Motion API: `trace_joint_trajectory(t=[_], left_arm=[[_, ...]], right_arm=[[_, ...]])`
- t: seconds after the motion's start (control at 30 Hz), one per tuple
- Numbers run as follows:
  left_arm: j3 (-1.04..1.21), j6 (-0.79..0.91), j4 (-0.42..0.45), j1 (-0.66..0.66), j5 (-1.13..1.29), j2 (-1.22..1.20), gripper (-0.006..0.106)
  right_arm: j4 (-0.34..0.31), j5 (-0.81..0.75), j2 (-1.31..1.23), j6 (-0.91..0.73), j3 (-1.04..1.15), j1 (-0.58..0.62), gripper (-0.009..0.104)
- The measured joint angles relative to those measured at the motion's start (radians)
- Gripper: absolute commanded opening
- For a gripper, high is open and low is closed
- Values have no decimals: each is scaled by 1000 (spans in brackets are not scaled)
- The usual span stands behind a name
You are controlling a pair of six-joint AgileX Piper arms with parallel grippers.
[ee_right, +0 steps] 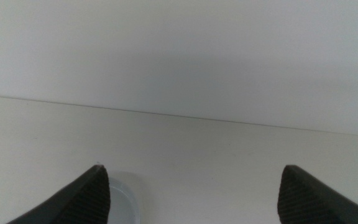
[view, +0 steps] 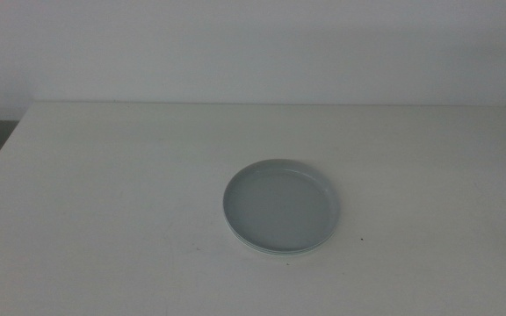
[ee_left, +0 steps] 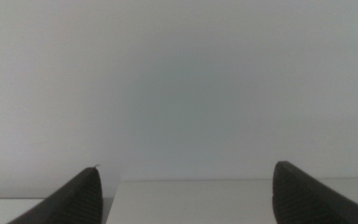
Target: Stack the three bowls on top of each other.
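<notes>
The three bowls (view: 281,208) sit stacked on the table (view: 104,193), grey on top. The left gripper (ee_left: 185,196) and the right gripper (ee_right: 194,196) both have their jaws wide apart, holding nothing.

One stack of bowls (view: 281,207) on one table (view: 104,193); separate bowls cannot be counted.

Only the tips of the robot show, and only in the two wrist views. The left gripper (ee_left: 185,190) shows as two dark, nearly black fingers (ee_left: 73,200) with rounded, tapering ends and a finely grained, matte texture on their faces. The right gripper (ee_right: 194,193) looks the same: two dark fingers (ee_right: 79,200) of like shape with the same rough, dotted surface. No cables, screws or markings can be made out on either pair.
</notes>
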Motion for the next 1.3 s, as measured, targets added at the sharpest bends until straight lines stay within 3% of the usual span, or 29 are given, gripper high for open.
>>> trace_joint_trajectory(t=[0.13,0.23,0.37,0.47,0.7,0.87,1.0,1.3], left_arm=[[51,0,0,0,-43,-7,94],[145,0,0,0,-123,-41,94],[309,0,0,-17,-177,-143,94],[458,0,-24,-64,-178,-258,94],[723,0,-38,-91,-174,-527,94],[844,2,-46,-91,-178,-617,94],[882,2,-63,-92,-185,-621,94],[937,2,-68,-92,-222,-622,94]], right_arm=[[10,-60,-16,0,63,0,92],[13,-218,-66,0,182,0,92],[1,-459,-199,0,432,0,92],[-17,-538,-346,2,634,0,92],[-145,-568,-733,2,1049,-11,92],[-155,-559,-891,2,1244,-69,92],[-163,-502,-973,2,1265,-100,92],[-166,-527,-995,2,1265,-106,92]])
